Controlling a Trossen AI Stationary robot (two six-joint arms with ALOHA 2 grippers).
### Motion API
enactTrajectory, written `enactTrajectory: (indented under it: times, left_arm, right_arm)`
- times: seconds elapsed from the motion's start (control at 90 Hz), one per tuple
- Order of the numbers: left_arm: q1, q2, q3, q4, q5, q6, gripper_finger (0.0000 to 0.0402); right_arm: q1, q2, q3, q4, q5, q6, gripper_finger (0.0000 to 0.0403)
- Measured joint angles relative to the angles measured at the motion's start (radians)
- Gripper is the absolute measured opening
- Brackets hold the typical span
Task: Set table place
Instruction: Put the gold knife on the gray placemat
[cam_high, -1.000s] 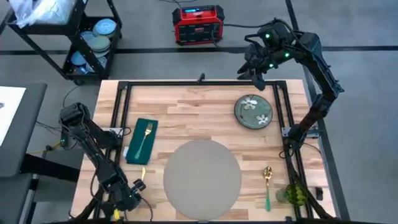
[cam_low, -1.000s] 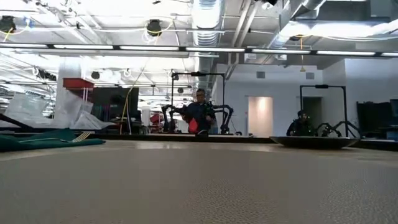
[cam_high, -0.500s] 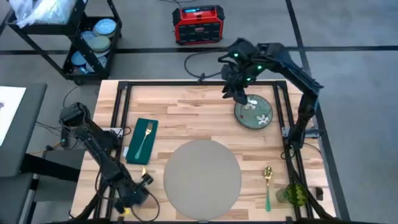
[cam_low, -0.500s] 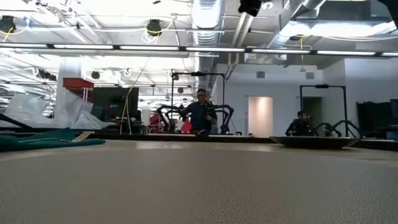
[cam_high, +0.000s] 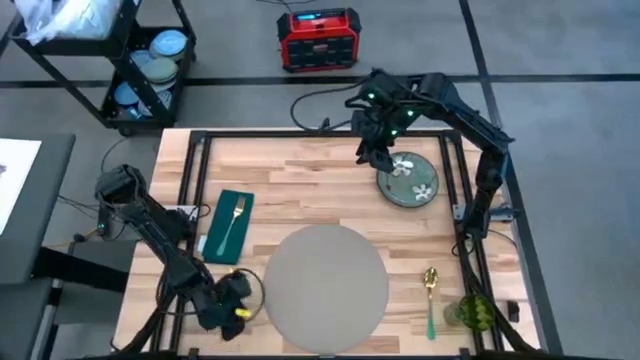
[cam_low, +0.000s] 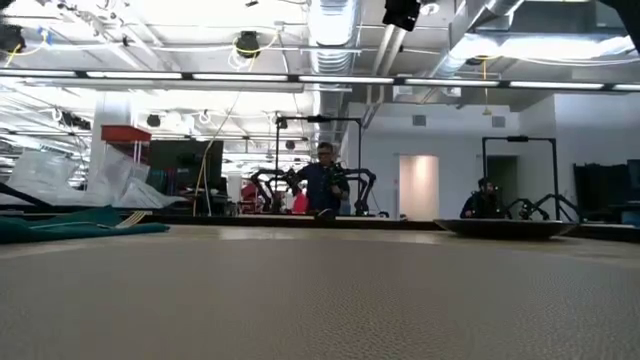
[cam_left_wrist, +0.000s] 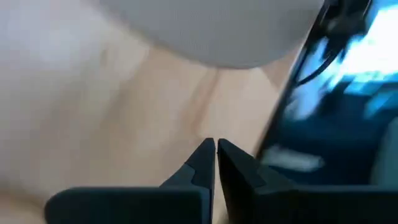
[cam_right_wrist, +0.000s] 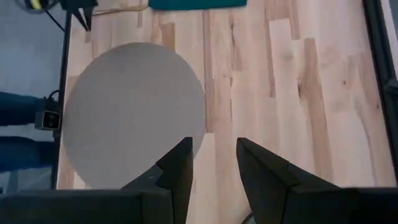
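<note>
The round grey placemat (cam_high: 325, 287) lies flat on the wooden table (cam_high: 300, 170), near its front edge, and fills the low view's foreground (cam_low: 320, 300). My left gripper (cam_high: 235, 300) is shut and hovers low just left of the placemat (cam_left_wrist: 217, 31), with nothing between its fingers (cam_left_wrist: 216, 155). My right gripper (cam_high: 375, 150) is open and hangs above the table's far side, at the left rim of the flowered plate (cam_high: 408, 180). It looks down on the placemat (cam_right_wrist: 134, 112) to the left of its fingers (cam_right_wrist: 211, 162).
A dark green napkin (cam_high: 228, 225) with a gold fork lies left of the placemat. A gold-and-green spoon (cam_high: 430, 290) and a green glass (cam_high: 472, 312) are at the front right. A black frame (cam_high: 200, 150) borders the table. A cart of dishes (cam_high: 150, 65) stands beyond the far left corner.
My right gripper has swung from beyond the table's far edge toward the left and near, coming over the table beside the plate. My left gripper has moved toward the table's right, closer to the placemat. Nothing on the table has moved.
</note>
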Motion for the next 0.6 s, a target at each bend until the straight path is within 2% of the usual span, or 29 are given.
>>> enactTrajectory:
  times: [0.122, 0.244, 0.4, 0.6]
  left_arm:
    - [-0.059, -0.001, -0.006, -0.002, -0.142, -0.367, 0.0027]
    - [-0.089, -0.001, -0.006, -0.034, -0.139, -0.554, 0.0051]
    - [-0.071, 0.006, 0.003, -0.102, -0.031, -0.624, 0.0065]
    - [-0.052, 0.081, 0.08, -0.107, -0.089, -0.536, 0.0066]
  right_arm:
    - [0.001, -0.006, 0.001, 0.0, -0.006, -0.01, 0.0113]
    - [0.007, -0.003, 0.001, 0.0, -0.043, -0.012, 0.0113]
    - [0.02, -0.004, 0.001, 0.0, -0.05, -0.016, 0.0113]
    - [0.045, -0.004, 0.001, 0.0, -0.05, -0.012, 0.0113]
